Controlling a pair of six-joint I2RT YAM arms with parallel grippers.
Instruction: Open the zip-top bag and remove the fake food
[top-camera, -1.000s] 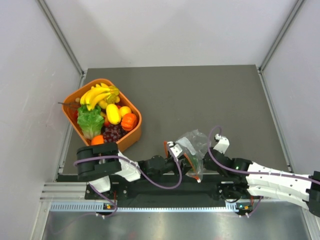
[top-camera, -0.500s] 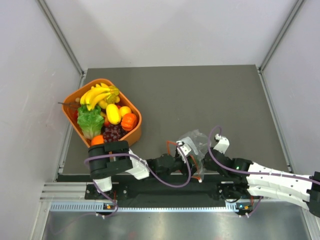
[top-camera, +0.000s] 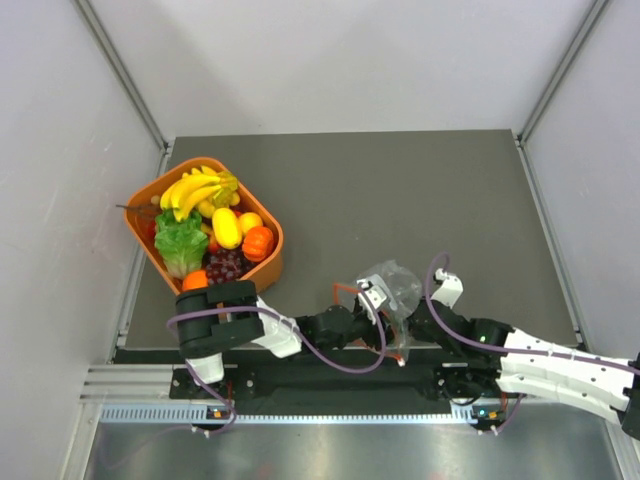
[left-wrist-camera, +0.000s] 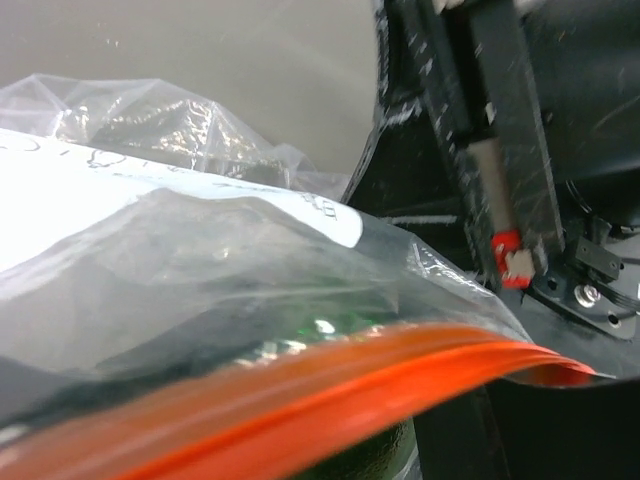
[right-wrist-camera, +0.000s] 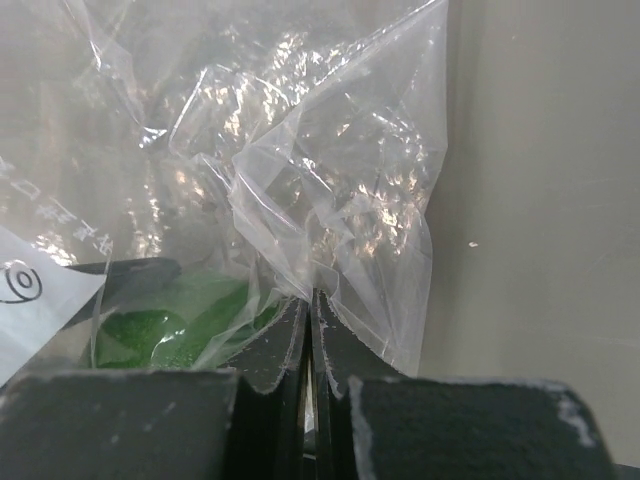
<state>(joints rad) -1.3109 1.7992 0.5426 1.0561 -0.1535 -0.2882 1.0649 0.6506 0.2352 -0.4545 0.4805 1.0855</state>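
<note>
The table (top-camera: 400, 200) is a dark grey, matte, roughly square top, boxed in by pale walls on the left, far and right sides of the frame. An orange basket (top-camera: 262, 281) sits on it at the left edge, in the middle left of the frame, turned at a slant to the table's sides. A clear plastic bag (top-camera: 398, 285) is low in the frame, right of centre, by the near edge. Whether it rests on the top, I can't tell.
</note>
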